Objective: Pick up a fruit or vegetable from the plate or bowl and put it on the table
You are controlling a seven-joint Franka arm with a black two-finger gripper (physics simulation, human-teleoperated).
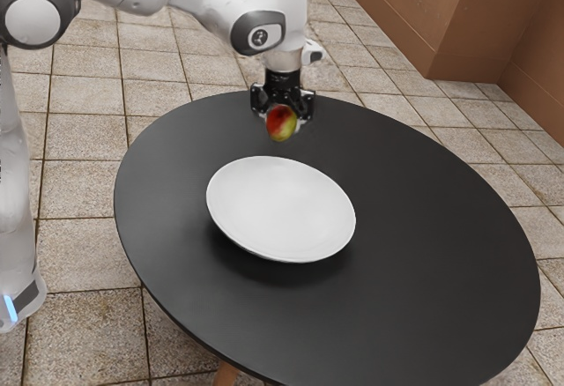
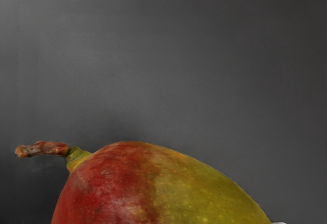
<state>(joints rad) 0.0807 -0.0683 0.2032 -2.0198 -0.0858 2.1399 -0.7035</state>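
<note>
One mango (image 1: 281, 122), red on one part and yellow-green on the other, hangs above the table, outside the plate. Its short brown stem (image 2: 43, 149) points out to one side, as the wrist view shows. The black gripper (image 1: 283, 121) has it from two sides; the fingers stand apart by the width of the fruit, so I judge that they are closed on it, and the grip looks firm enough. Under the mango is the dark surface of the table (image 1: 423, 227), and the white plate (image 1: 282, 210) lies near, towards the camera in the exterior view, with nothing on it. The white arm (image 1: 203, 0) reaches over from the exterior view's left. In my judgement, the picking is done and the placing is the step in hand. The next move asks for a slow, straight lowering, until the fruit touches the table, and only then for the fingers to open. The place should be kept away from the plate's rim and also from the table's edge, because a rounded fruit can roll when it is released too high.
</note>
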